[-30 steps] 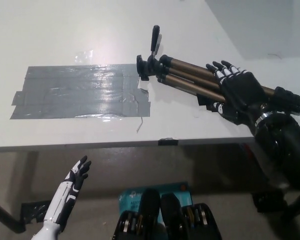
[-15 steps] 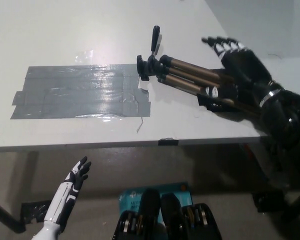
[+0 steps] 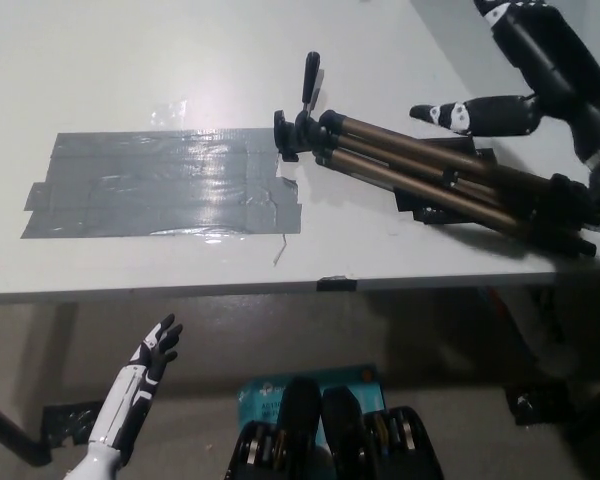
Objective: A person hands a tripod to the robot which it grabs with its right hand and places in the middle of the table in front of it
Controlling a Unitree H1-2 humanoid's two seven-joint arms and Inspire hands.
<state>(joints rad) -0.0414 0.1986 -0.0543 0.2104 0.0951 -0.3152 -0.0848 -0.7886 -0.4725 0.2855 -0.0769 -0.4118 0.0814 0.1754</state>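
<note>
On the white table (image 3: 130, 60), right of centre: folded tripod with bronze metal legs and a black head (image 3: 420, 170), lying flat, head end touching the right edge of a grey duct-tape patch (image 3: 160, 183), feet reaching toward the table's right edge. Above and clear of the legs: black right hand (image 3: 525, 60), fingers spread, holding nothing, thumb pointing back over the tripod. Below the table's front edge, at lower left: white left hand (image 3: 150, 365), idle, fingers apart. Judged step: placing done, release made. Next move calls only for drawing the right arm back without brushing the legs.
</note>
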